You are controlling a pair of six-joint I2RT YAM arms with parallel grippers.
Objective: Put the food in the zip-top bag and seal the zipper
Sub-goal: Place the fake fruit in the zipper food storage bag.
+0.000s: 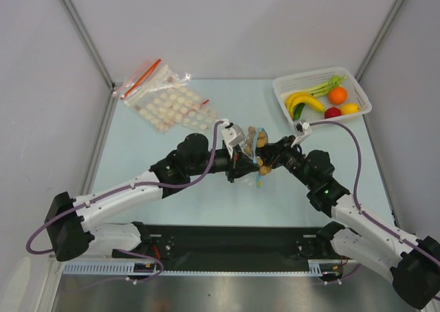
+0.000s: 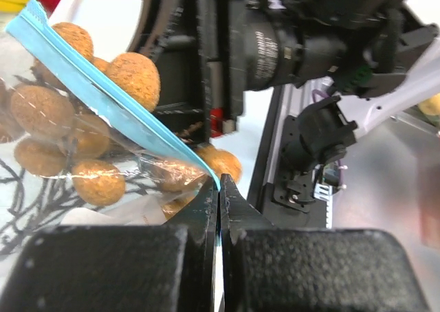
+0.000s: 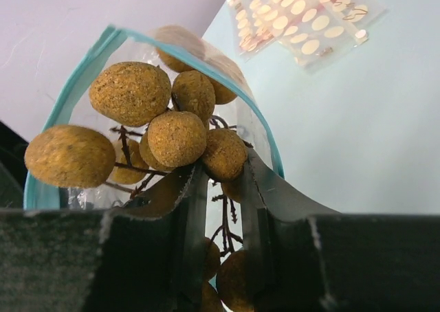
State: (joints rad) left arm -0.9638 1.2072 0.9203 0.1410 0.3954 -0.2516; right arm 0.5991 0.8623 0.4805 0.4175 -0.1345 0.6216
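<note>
The zip-top bag (image 1: 253,144) is held up above the table's middle between both arms. My left gripper (image 1: 240,162) is shut on its light teal zipper (image 2: 103,95), pinching the strip partway along between the fingertips (image 2: 218,188). My right gripper (image 1: 267,159) is shut on the bunch of tan-brown fruits (image 3: 130,92) by a fruit and thin stems (image 3: 223,171). The bunch sits in the bag's open mouth, ringed by the zipper (image 3: 75,85). Several fruits show through the clear plastic (image 2: 41,113). A small red round fruit (image 1: 333,112) lies in the basket.
A white basket (image 1: 285,86) at the back right holds bananas (image 1: 304,100), an orange (image 1: 337,95), a lemon (image 1: 350,108) and green stalks. A clear bag with white discs (image 1: 172,106) and a red-strip bag (image 1: 141,78) lie at the back left.
</note>
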